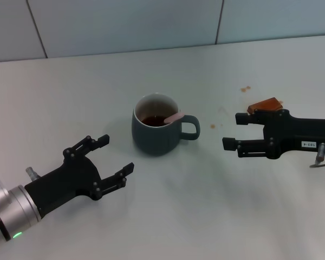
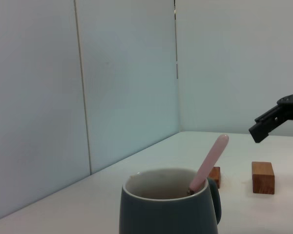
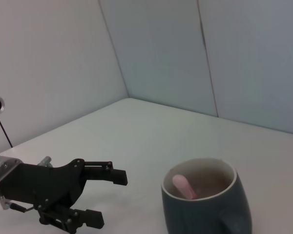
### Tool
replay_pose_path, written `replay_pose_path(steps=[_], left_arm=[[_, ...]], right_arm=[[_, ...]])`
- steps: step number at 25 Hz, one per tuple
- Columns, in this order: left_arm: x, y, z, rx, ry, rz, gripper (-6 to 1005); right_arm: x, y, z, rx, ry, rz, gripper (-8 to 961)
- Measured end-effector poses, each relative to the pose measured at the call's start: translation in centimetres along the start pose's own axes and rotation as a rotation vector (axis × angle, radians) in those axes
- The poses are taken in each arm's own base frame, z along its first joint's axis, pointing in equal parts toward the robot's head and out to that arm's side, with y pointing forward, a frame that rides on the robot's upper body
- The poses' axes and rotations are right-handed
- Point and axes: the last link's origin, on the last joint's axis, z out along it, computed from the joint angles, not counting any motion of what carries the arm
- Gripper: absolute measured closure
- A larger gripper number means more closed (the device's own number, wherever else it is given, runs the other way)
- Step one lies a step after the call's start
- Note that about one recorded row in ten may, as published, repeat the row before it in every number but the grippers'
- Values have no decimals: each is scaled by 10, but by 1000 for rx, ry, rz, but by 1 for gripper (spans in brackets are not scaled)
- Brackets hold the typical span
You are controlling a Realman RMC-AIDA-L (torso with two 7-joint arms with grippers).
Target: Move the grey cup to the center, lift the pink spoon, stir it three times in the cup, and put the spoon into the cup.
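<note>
The grey cup (image 1: pixel 156 130) stands upright mid-table with its handle toward my right side and dark liquid inside. The pink spoon (image 1: pixel 173 117) stands in it, its pale handle leaning on the rim by the cup's handle. The cup (image 2: pixel 168 204) and spoon (image 2: pixel 210 161) also show in the left wrist view, and the cup (image 3: pixel 207 202) and spoon (image 3: pixel 184 186) in the right wrist view. My left gripper (image 1: pixel 112 159) is open and empty, a little in front and left of the cup. My right gripper (image 1: pixel 234 130) is open and empty, just right of the cup's handle.
A brown wooden block (image 1: pixel 265 104) lies under my right gripper's far finger. The left wrist view shows two wooden blocks (image 2: pixel 262 177) beyond the cup. Small brown stains (image 1: pixel 245 88) mark the table at the back right. A tiled wall (image 1: pixel 151 21) runs along the far edge.
</note>
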Motion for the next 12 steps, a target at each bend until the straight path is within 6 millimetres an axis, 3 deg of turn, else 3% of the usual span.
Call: replay_pose_path(steps=[12], left_arm=[[1, 0, 1, -3, 1, 3, 164]], right_arm=[[2, 1, 6, -12, 7, 19, 124]])
